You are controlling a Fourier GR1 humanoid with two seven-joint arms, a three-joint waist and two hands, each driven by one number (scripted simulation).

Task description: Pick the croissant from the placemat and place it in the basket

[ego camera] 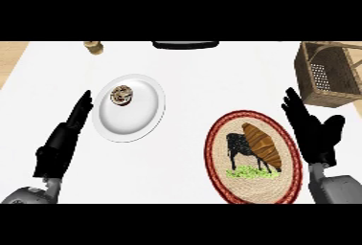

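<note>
croissant (262, 145) on cow-print placemat (230, 182), no writing, both hands' (317, 134) fingers straight, apart

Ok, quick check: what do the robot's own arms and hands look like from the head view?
Both match. The left hand and right hand are plain black, with slim fingers and a thumb. Each sits on a rounded grey forearm; the left forearm and right forearm have smooth shells. No cables, markings or sleeves show.

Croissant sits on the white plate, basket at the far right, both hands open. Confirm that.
Not quite: the croissant lies on the placemat, not the plate, as the head view shows. The basket is far right, and both hands are open.
</note>
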